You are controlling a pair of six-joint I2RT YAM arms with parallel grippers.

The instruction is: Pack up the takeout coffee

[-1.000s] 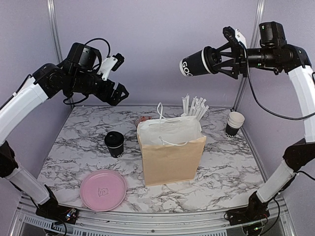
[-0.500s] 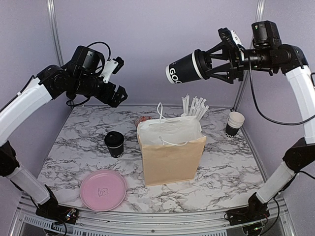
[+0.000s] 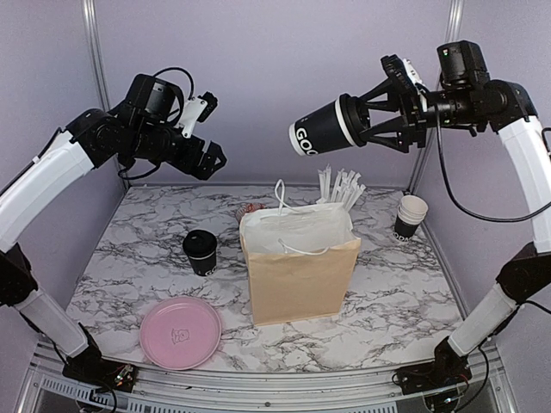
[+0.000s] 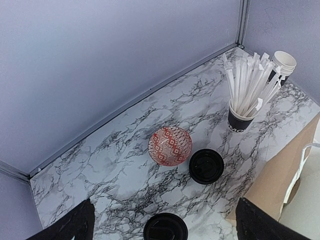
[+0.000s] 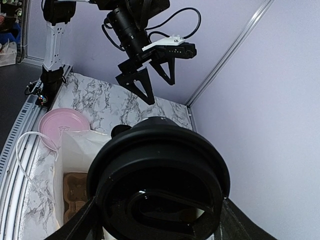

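The takeout coffee: had any of it been packed? the first speaker asked.

None that showed, the second answered. One lidded black cup [image 3: 320, 131] lay on its side in the air. The right gripper [image 3: 355, 120] clamped it at the lid end, with the jaws partly closed around it. The cup appeared to hang high over the open paper bag [image 3: 297, 275], well apart from the bag's mouth. The right wrist view looked past the lid down into the bag. A brown pulp carrier [image 5: 75, 200] sat there with no cup visible in it.

And the rest? the first asked.

A second lidded cup [image 3: 201, 252] stood upright on the marble table [image 3: 387, 292], just left of the bag and untouched. The left gripper [image 3: 213, 162] hung well above it, with the jaws spread wide and nothing in them. The second speaker judged the work to be at an early stage. The held cup needed turning upright and lowering into the carrier, and then the other cup needed fetching.
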